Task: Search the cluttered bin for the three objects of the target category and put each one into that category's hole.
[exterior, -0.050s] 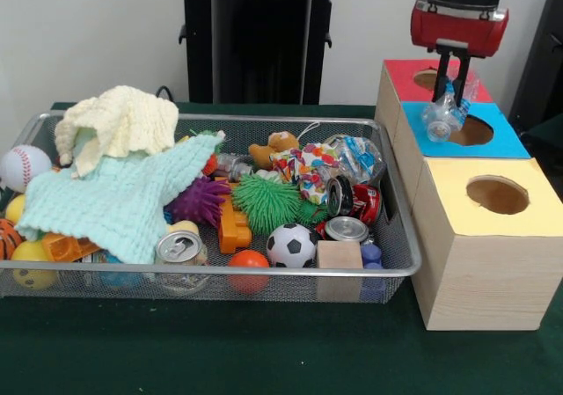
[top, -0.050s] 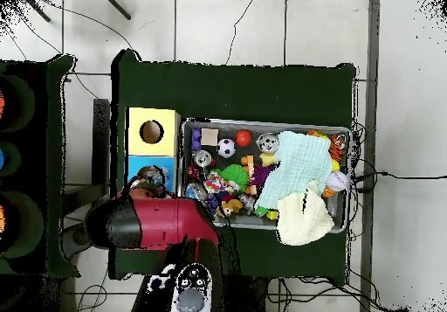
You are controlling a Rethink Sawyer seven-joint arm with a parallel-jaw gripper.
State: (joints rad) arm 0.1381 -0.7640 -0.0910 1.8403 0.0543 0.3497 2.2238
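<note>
1. Wire bin (exterior, -0.050s: 400, 267), largest item, lies well off to the claw's side and lower in the front view. It holds two knitted cloths, balls, cans and toys; none is near the claw.
2. Three wooden boxes stand in a row directly beneath the claw, with yellow (exterior, -0.050s: 457, 188), blue (exterior, -0.050s: 510, 144) and red (exterior, -0.050s: 400, 74) tops, one round hole each.
3. Red arm head (top, -0.050s: 148, 223) covers the red box in the overhead view.
4. Claw (exterior, -0.050s: 450, 106) is narrow, clamped on a crumpled clear plastic bottle (exterior, -0.050s: 440, 118).
5. Bottle hangs from the fingers with its cap end lowest, long axis closer to horizontal, running diagonally toward the front.
6. Key relation: blue box's hole (exterior, -0.050s: 469, 131) sits just below the bottle and a little to one side. Judgement: small sideways correction, then release.
</note>
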